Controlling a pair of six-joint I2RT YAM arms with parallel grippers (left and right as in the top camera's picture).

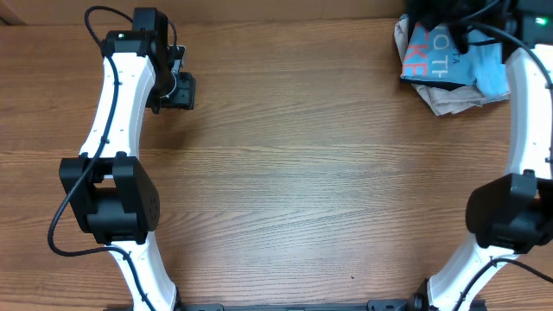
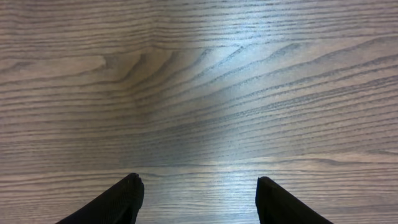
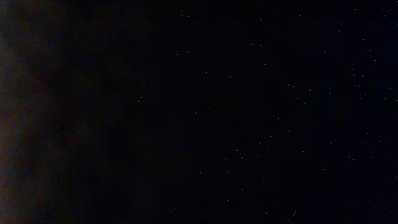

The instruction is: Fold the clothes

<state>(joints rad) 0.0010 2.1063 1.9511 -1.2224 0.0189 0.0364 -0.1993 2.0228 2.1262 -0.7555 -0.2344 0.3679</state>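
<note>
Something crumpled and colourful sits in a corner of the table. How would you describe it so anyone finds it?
Seen from above, follow the wooden table to its far right corner, next to the white right arm. There a crumpled light blue T-shirt lies, its white and coral lettering setting it apart from the plain black fabric held up by that arm.

A wood-grain desk [image 1: 285, 173] is seen. At its far right corner a crumpled light blue T-shirt [image 1: 475, 69] with white and coral lettering is laid, with pale fabric [image 1: 449, 99] bunched under its near edge.
</note>
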